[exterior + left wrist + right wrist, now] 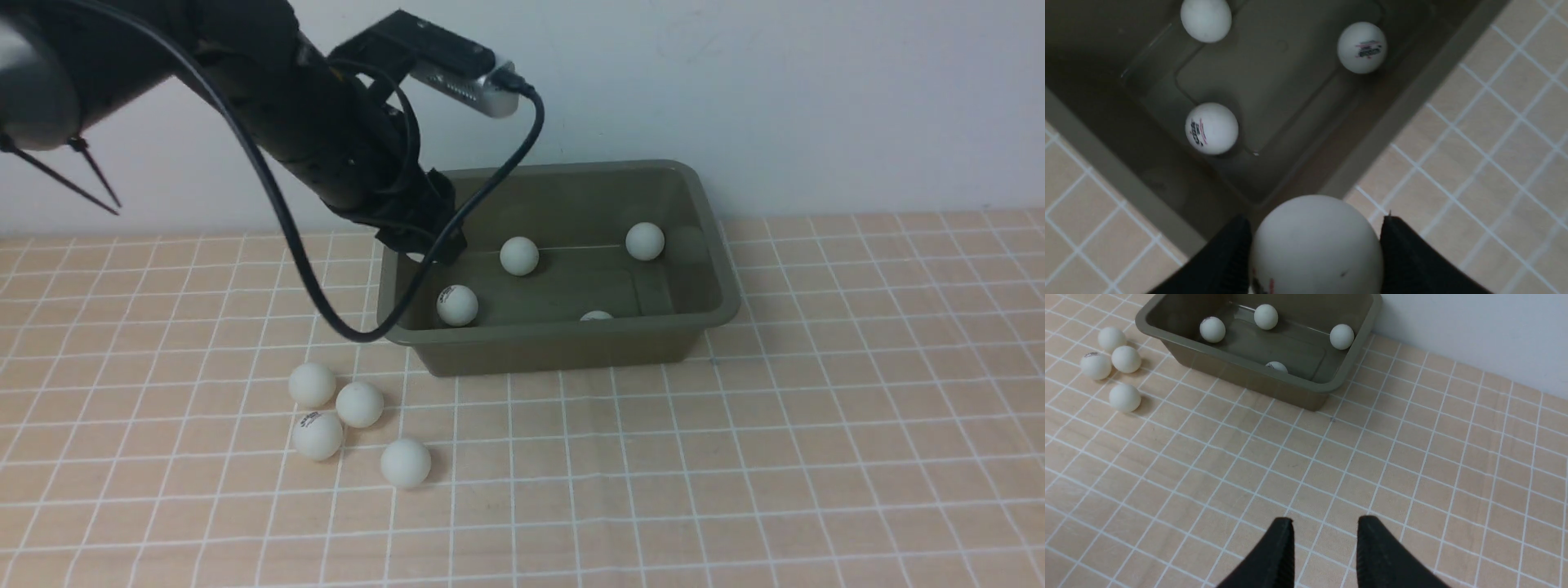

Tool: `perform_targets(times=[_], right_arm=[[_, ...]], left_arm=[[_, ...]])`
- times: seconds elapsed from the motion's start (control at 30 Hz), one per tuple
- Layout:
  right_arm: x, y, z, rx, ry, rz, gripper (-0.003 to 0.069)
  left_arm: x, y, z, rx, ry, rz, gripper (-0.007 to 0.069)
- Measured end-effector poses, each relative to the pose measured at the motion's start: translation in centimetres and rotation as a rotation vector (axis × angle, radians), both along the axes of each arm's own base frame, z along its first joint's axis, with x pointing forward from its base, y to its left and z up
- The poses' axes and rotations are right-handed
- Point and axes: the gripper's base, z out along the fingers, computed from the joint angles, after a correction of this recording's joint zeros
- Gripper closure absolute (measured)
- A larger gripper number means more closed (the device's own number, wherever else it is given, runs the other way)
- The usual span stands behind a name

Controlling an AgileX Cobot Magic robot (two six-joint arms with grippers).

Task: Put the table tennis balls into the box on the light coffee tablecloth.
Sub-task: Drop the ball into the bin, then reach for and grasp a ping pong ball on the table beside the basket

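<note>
Four table tennis balls (519, 256) lie inside the box (563, 347), four cluster on the tablecloth (735, 457) beside it; left fingers (1224, 261) grip a ninth ball (1316, 245) above its corner, right fingers (1278, 555) parted, empty.

A matte black tubular left arm (326, 139) carries a silver-and-black boxy wrist camera (461, 69) fed by a loose glossy black cable (539, 122), while the right gripper (1325, 528) has tapered black fingers (1282, 555) with ribbed inner faces.
</note>
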Motion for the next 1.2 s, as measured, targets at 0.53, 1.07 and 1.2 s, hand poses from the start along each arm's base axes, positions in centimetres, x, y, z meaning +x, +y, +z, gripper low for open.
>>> perform_targets(times=[0.53,1.07,1.2], right_arm=[[0.0,0.0,0.0,0.001,-0.003,0.000,0.0448],[0.0,0.0,0.0,0.000,-0.004,0.003,0.0448],[0.0,0.0,0.0,-0.003,-0.005,0.006,0.0448]], left_arm=[[5.2,-1.2,-7.0,-0.009,-0.074,0.061,0.0179],[3.2,8.2,-1.7,0.278,0.188,0.445,0.0178],[2.7,9.7,-4.0,0.209,0.306,0.493,0.0178]])
